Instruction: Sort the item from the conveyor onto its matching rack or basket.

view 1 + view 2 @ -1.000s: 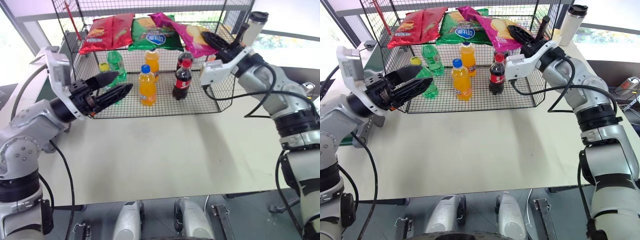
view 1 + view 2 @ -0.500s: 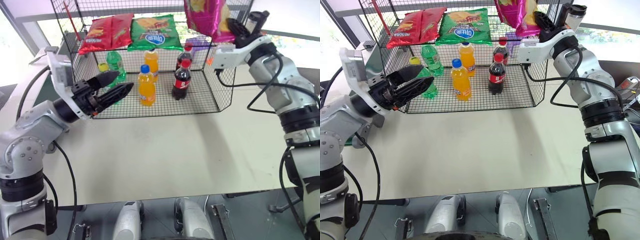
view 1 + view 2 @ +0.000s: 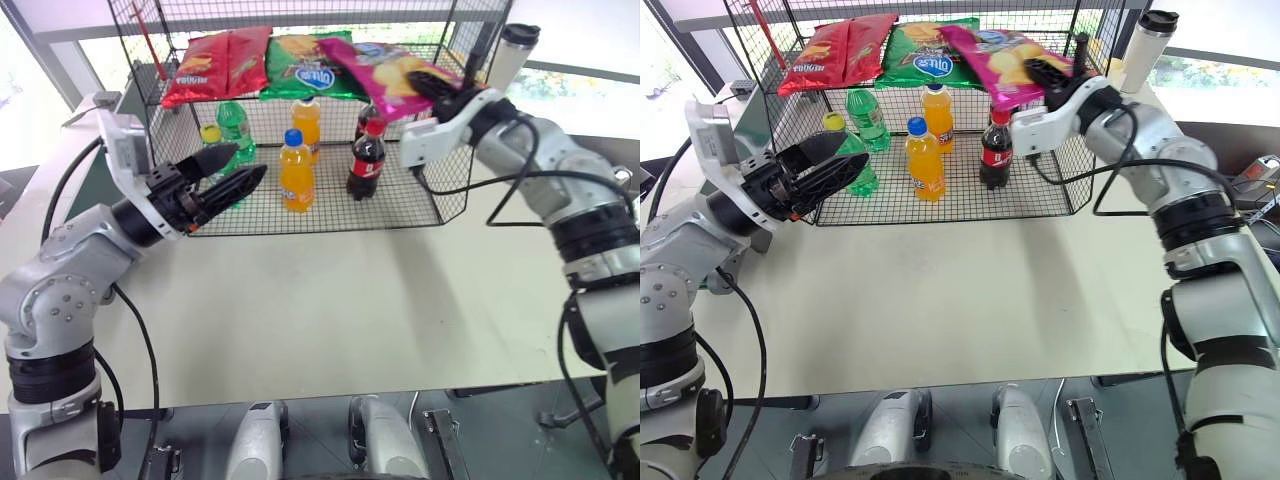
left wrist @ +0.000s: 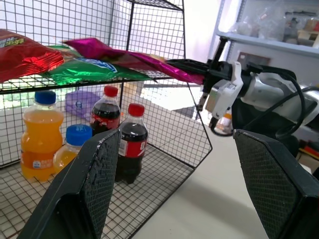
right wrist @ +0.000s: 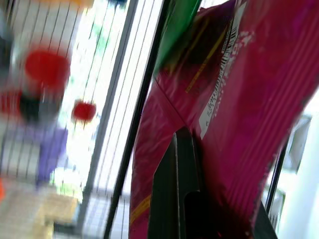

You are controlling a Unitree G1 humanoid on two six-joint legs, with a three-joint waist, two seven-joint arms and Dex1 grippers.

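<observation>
now pink bag (image 3: 385, 72) over shelf (image 3: 250, 98)

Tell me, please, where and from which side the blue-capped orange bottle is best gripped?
Probably around the waist of the orange bottle, below its blue cap, coming level from the cage's open front. It stands upright at the front of the lower floor, apart from the cola bottles, with the upper shelf overhead.

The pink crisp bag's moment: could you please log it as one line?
stage: placing | right gripper: shut on pink crisp bag | bag: over upper shelf, overlapping green bag | left gripper: open, empty
</observation>
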